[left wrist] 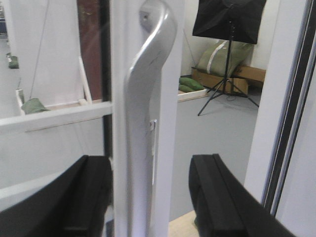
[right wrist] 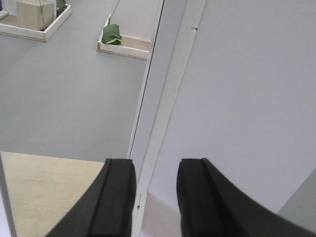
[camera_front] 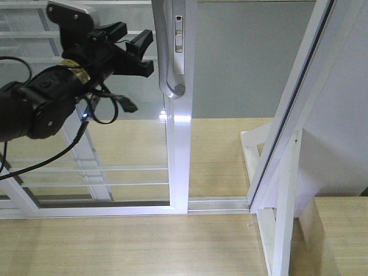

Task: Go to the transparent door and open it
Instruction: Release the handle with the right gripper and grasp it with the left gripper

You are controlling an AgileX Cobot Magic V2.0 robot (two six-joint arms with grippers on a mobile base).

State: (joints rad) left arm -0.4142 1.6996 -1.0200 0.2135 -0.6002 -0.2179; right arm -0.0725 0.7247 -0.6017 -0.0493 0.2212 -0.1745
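The transparent door [camera_front: 86,155] is a glass panel with thin white bars in a white frame. Its stile [camera_front: 181,149] stands apart from the slanting white jamb [camera_front: 287,121], leaving a gap. A curved silver handle [camera_front: 168,57] is on the stile. My left gripper [camera_front: 148,53] is open just left of the handle, fingertips reaching its edge. In the left wrist view the handle [left wrist: 148,94] rises between the two black fingers [left wrist: 84,197] of the gripper [left wrist: 148,165], not clamped. My right gripper [right wrist: 155,170] is open and empty, facing a white frame edge [right wrist: 163,98].
A floor track [camera_front: 218,204] runs from the stile to the jamb over a light wooden floor [camera_front: 126,247]. Beyond the glass are grey floor, a black softbox on a tripod [left wrist: 229,29], green bags [left wrist: 190,84] and a wooden box [right wrist: 34,14]. A white wall panel [right wrist: 247,98] stands at the right.
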